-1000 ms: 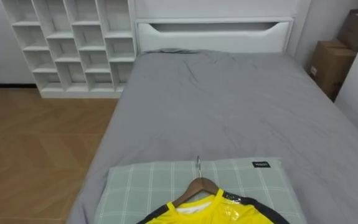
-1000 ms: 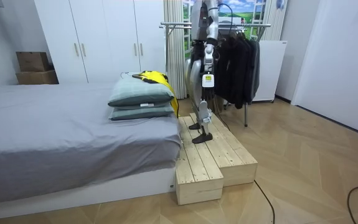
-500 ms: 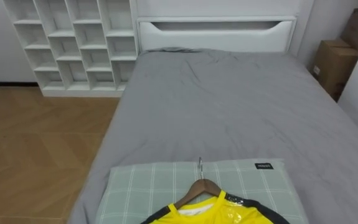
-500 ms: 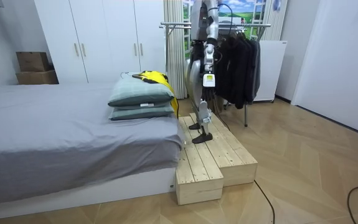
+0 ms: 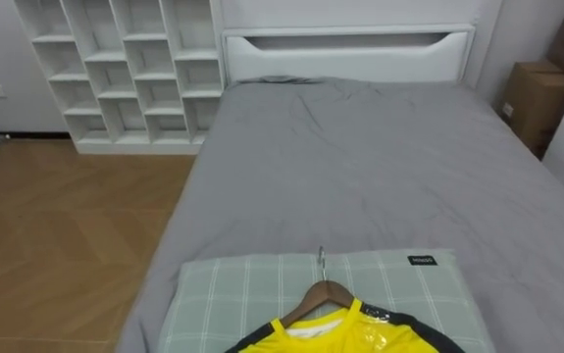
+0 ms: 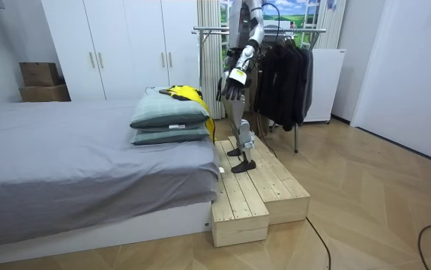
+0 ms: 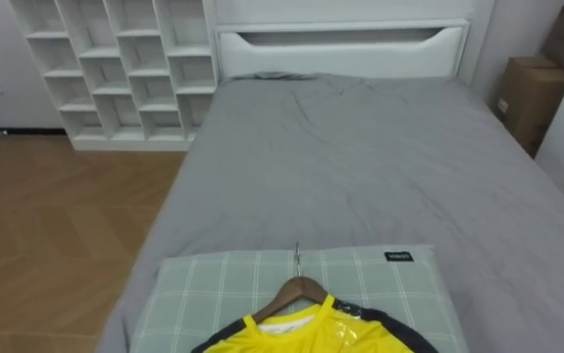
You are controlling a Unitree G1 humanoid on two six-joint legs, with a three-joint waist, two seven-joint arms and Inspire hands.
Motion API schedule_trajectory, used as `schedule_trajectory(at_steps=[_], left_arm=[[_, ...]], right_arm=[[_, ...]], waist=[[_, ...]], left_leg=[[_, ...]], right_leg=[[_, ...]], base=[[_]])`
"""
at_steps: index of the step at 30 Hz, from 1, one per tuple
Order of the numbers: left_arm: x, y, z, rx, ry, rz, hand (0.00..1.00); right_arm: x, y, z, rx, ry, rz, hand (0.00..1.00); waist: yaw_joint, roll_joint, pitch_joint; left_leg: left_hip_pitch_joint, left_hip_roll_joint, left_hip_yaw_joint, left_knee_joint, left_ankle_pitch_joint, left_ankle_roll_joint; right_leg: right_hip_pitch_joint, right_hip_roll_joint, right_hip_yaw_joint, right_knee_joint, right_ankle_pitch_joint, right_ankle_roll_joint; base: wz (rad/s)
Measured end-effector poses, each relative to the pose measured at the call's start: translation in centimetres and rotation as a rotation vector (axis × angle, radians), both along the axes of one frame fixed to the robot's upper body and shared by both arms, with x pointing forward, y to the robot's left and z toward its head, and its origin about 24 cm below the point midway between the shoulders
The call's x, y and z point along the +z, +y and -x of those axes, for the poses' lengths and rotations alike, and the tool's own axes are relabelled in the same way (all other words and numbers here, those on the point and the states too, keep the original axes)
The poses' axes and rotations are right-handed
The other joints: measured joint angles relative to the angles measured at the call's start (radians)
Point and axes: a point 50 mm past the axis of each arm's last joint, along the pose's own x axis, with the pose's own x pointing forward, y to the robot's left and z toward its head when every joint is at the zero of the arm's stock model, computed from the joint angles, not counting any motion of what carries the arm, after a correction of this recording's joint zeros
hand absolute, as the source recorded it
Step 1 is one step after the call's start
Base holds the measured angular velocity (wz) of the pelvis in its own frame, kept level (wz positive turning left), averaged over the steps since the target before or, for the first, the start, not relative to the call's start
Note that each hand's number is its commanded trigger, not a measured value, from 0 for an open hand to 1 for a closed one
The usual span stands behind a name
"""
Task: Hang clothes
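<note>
A yellow shirt with dark shoulder trim (image 5: 350,335) lies on a wooden hanger (image 5: 325,291), whose metal hook points up the bed. Both rest on a green checked pillow (image 5: 232,299) at the near end of the grey bed (image 5: 360,167). In the room view the shirt (image 6: 185,93) tops two stacked pillows (image 6: 172,112). I stand on a wooden platform (image 6: 256,196) beside them, facing the bed. My left hand (image 6: 231,81) is held forward at waist height, short of the shirt, its fingers relaxed and holding nothing.
Behind me stands a clothes rail (image 6: 275,31) hung with dark garments (image 6: 286,75). White cube shelves (image 5: 125,69) stand left of the headboard, with cardboard boxes (image 5: 537,98) on the right. Wood floor (image 5: 56,235) runs along the bed's left side.
My left forearm has swung up from hanging at my side and now reaches toward the pillows. The eye view has shifted slightly. The shirt and hanger lie as before.
</note>
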Motion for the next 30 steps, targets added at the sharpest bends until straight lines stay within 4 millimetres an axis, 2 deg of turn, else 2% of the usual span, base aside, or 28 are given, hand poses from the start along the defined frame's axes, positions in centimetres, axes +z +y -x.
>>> schedule_trajectory(at_steps=[2, 3, 7, 14, 19, 23, 27, 30], left_arm=[[0.7, 0.1, -0.8, -0.032, -0.039, -0.056, 0.00], [1.1, 0.1, -1.3, -0.063, -0.054, -0.099, 0.00], [2.5, 0.0, -2.9, -0.162, -0.100, -0.262, 0.00], [5.0, -2.3, -6.4, -0.361, -0.233, -0.368, 0.00], [6.5, -3.1, -8.2, -0.420, -0.309, -0.414, 0.00], [7.5, -3.3, -8.9, -0.442, -0.353, -0.437, 0.00], [7.7, -4.2, -9.6, -0.460, -0.396, -0.392, 0.00], [7.5, -4.6, -9.7, -0.480, -0.397, -0.341, 0.00]], right_arm=[[0.1, 0.0, -0.6, -0.005, -0.039, -0.002, 0.00], [0.1, -0.1, -0.5, -0.021, -0.048, -0.002, 0.00], [0.0, 0.2, -0.2, -0.051, -0.052, -0.024, 0.00], [0.0, 0.4, -0.4, -0.053, -0.072, -0.080, 0.00], [-0.1, 0.5, -0.3, -0.053, -0.072, -0.091, 0.00], [-0.1, 0.5, -0.4, -0.058, -0.084, -0.094, 0.00], [-0.1, 0.6, -0.6, -0.054, -0.095, -0.104, 0.00], [-0.1, 0.7, -0.5, -0.039, -0.097, -0.131, 0.00]], waist=[[-0.005, 0.004, -0.0023], [-0.011, 0.008, -0.0041], [-0.013, 0.013, -0.0024], [-0.027, 0.015, -0.0005], [-0.044, 0.013, -0.0006], [-0.061, 0.015, -0.0028], [-0.071, 0.014, -0.0027], [-0.086, 0.006, -0.0027]], left_leg=[[-0.004, -0.002, -0.001, 0.000, 0.000, 0.000], [-0.007, -0.006, -0.015, 0.000, 0.000, 0.000], [-0.008, -0.009, -0.023, 0.000, 0.000, 0.000], [-0.012, -0.007, -0.023, 0.005, 0.000, 0.000], [-0.012, -0.008, -0.022, 0.008, 0.001, 0.002], [-0.012, -0.008, -0.019, 0.008, 0.002, 0.003], [-0.011, -0.008, -0.015, 0.006, 0.002, 0.003], [-0.008, -0.007, -0.010, 0.004, 0.002, 0.003]], right_leg=[[0.001, -0.001, -0.006, 0.000, 0.000, 0.000], [0.002, -0.003, -0.016, -0.001, 0.000, 0.000], [0.005, -0.005, -0.032, -0.001, 0.000, 0.000], [0.001, -0.006, -0.041, 0.000, 0.000, 0.000], [-0.001, -0.007, -0.040, -0.001, 0.000, 0.000], [-0.001, -0.008, -0.036, -0.001, 0.001, 0.001], [-0.002, -0.007, -0.025, 0.004, 0.002, 0.003], [-0.003, -0.007, -0.018, 0.003, 0.002, 0.003]], base=[[0.10], [0.24], [0.08], [-0.02], [-0.01], [0.00], [-0.05], [-0.06]])
